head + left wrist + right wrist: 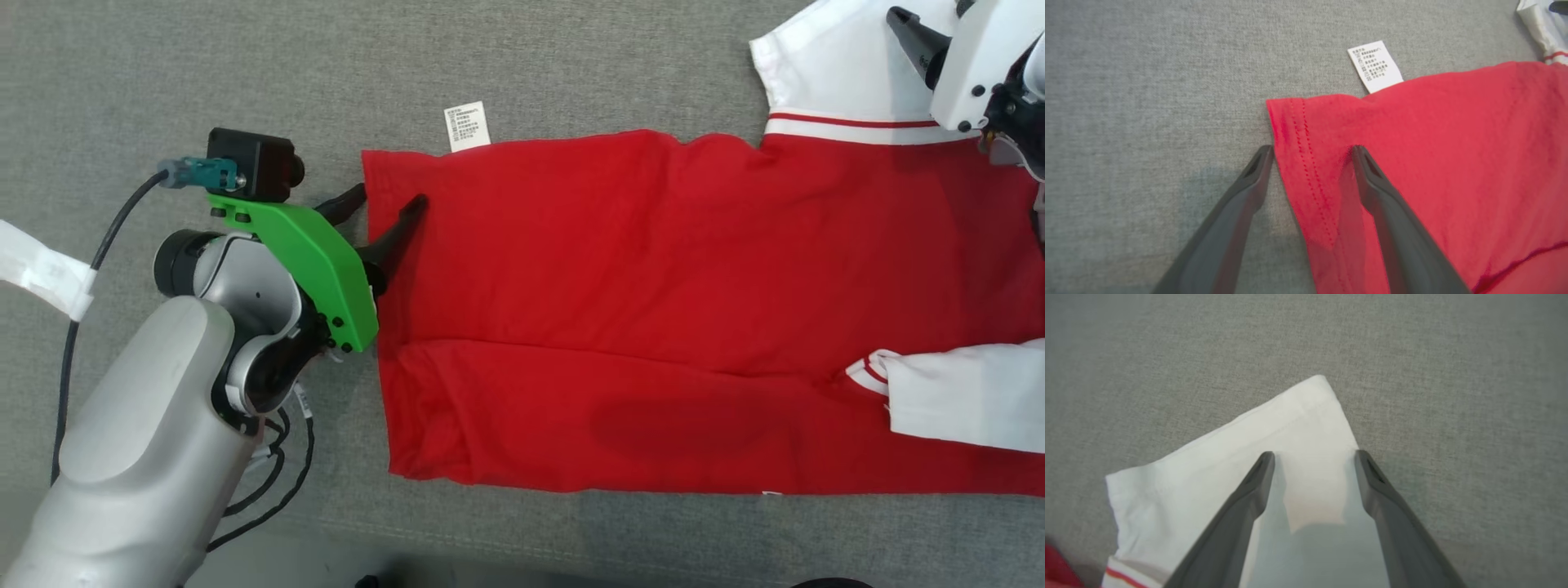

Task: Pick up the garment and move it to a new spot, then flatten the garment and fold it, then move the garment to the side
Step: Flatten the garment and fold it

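A: Where to find the garment [653, 310]?
B: Laid flat along the grey surface [245, 82]; red body lengthwise, white sleeve [1298, 420] out at the right end; seemingly ready for folding.
A: How to take this corner well?
B: Slip the outer finger under the hem [1294, 134] before closing, to catch both layers; pinch close to the corner by the care label [467, 125]; close both sides together; lift only enough to clear, carry level, keep the edge taut against a skewed fold.
A: Left gripper [1311, 150]?
B: Spread wide, astride the hem; one finger over bare grey just beside the edge, the other over red cloth, contact hard to tell; pinching nothing. Reaching in low from the lower left, wrist angled toward the corner.
A: Right gripper [1313, 454]?
B: Spread too, poised over the white sleeve's corner, holding nothing; entering from the upper right of the head view.
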### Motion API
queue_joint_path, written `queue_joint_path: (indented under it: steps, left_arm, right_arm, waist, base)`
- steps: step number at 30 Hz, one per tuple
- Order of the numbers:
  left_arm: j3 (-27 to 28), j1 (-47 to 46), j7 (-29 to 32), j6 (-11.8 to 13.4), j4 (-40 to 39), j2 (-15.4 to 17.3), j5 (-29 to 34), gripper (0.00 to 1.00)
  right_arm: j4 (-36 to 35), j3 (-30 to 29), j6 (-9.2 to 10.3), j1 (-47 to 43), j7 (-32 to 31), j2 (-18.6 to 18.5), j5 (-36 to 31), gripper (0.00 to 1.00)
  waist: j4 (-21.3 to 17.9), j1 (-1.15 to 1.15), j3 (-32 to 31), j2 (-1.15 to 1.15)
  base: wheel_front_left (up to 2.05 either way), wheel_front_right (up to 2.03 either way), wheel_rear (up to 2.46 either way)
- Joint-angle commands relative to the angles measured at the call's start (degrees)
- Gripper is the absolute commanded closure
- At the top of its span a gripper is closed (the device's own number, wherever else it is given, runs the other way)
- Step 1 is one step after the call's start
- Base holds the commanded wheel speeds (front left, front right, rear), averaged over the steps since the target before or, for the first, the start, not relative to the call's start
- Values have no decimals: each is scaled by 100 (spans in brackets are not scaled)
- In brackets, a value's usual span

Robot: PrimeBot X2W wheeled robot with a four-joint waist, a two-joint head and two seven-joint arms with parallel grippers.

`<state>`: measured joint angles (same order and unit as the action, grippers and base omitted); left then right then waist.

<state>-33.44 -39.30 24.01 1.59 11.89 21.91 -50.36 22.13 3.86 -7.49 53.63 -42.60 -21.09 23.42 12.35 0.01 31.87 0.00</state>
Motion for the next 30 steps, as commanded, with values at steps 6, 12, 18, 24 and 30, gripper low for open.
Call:
queue_joint_path:
  steps: [6, 12, 18, 24, 30]
  left_arm:
    - [-107, -197, -123, -374, 500, -261, -160, 46]
    - [-125, -322, -371, -639, 633, -324, -184, 100]
    - [7, -330, -671, -803, 564, -106, -267, 100]
    - [115, 72, -1100, -845, 256, 267, -160, 100]
    - [111, 795, -1341, -828, -275, 695, -163, 100]
  right_arm:
    - [692, 260, 1, 244, 382, -23, -77, 67]
    - [906, 241, 1, 386, 762, -66, 178, 100]
    - [631, 400, 1, 408, 1289, -120, 902, 100]
    - [-276, 664, 1, -188, 1599, -490, 1829, 100]
    - [-1533, 721, 1, -1568, 1850, -953, 2477, 100]
  waist:
    - [227, -1, 112, 0]
    - [163, -1, 72, 0]
    - [-66, -1, -92, 0]
    - [-377, -1, -429, 0]
    - [-707, -1, -994, 0]
  base:
    - [0, 0, 0]
    - [0, 0, 0]
    - [0, 0, 0]
    - [0, 0, 0]
    - [0, 0, 0]
